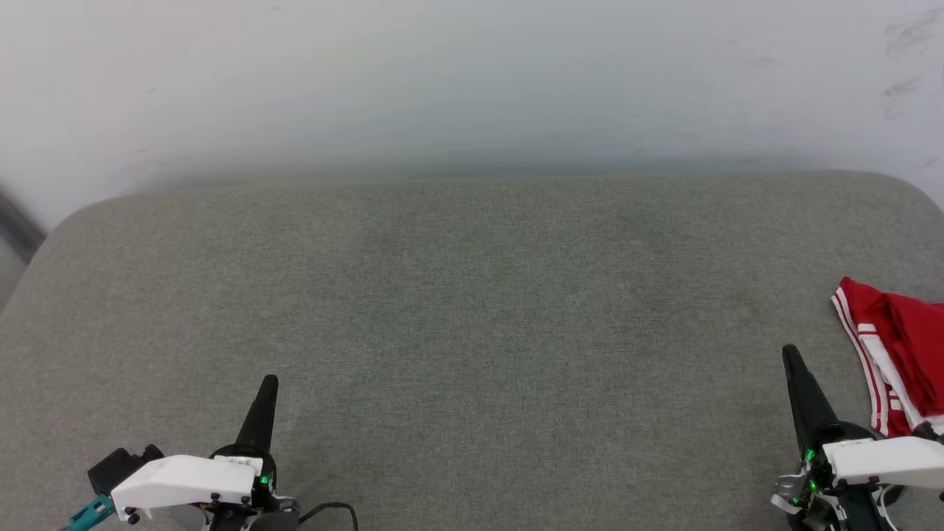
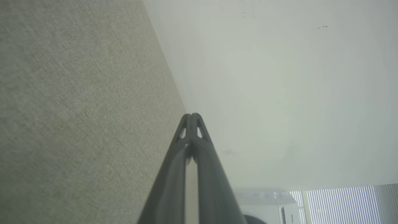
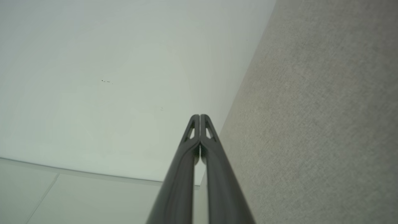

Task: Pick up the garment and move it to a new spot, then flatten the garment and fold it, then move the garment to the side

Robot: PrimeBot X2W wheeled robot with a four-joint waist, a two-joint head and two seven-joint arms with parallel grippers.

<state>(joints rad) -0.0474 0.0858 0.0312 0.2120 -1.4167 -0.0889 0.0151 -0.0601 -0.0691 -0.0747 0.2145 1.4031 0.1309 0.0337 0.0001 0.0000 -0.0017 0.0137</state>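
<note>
Head view: the garment [image 1: 903,346] lies folded at the right edge of the grey cushion [image 1: 472,310], cut off by the frame, lettering hidden. Left gripper [image 1: 270,382] and right gripper [image 1: 790,352] are closed and empty.
Left wrist view: fingers [image 2: 211,174] meet at the tips.
Right wrist view: fingers [image 3: 183,174] likewise.

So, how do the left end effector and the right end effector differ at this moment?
The left end effector stands over bare grey cushion, far from the garment; the right end effector stands just beside it. The left one leans toward the robot's right, the right one toward its left. Both are shut and hold nothing.
</note>
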